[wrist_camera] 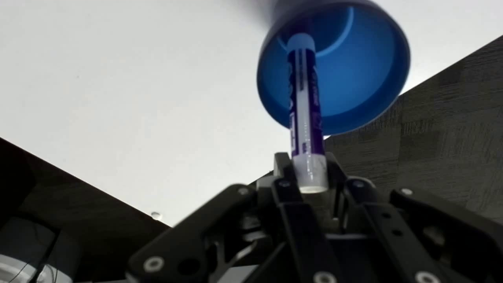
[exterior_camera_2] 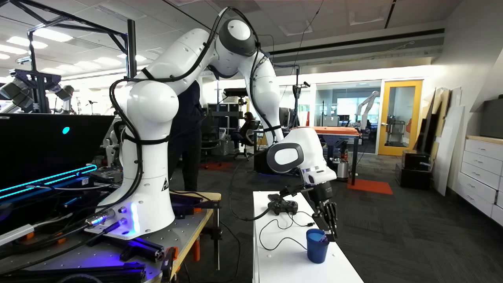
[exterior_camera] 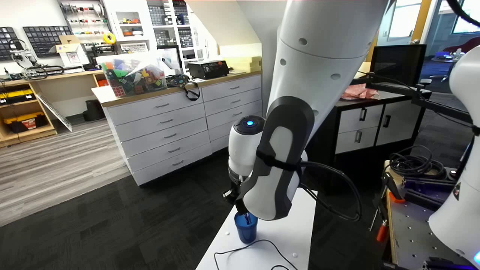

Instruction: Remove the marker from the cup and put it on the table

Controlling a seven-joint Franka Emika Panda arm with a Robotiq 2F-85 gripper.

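Observation:
The small blue cup (exterior_camera: 246,233) stands upright on the white table (exterior_camera: 303,213). The cup (exterior_camera_2: 316,251) and the table (exterior_camera_2: 289,271) also show in an exterior view. In the wrist view the marker (wrist_camera: 303,106) is purple and white, and its far end is inside the mouth of the cup (wrist_camera: 363,78). My gripper (wrist_camera: 309,169) is shut on the marker's white near end, with a finger on each side. In both exterior views the gripper (exterior_camera: 240,205) is just above the cup's rim, and it points down in the view with the base (exterior_camera_2: 332,232). The marker's lower tip is hard to make out.
A thin dark cable (exterior_camera: 268,242) curls on the table beside the cup. A black game controller (exterior_camera_2: 283,206) lies farther along the table. Small white bits (exterior_camera: 294,255) lie on the tabletop. The table's edges are close to the cup. A drawer cabinet (exterior_camera: 161,131) stands beyond.

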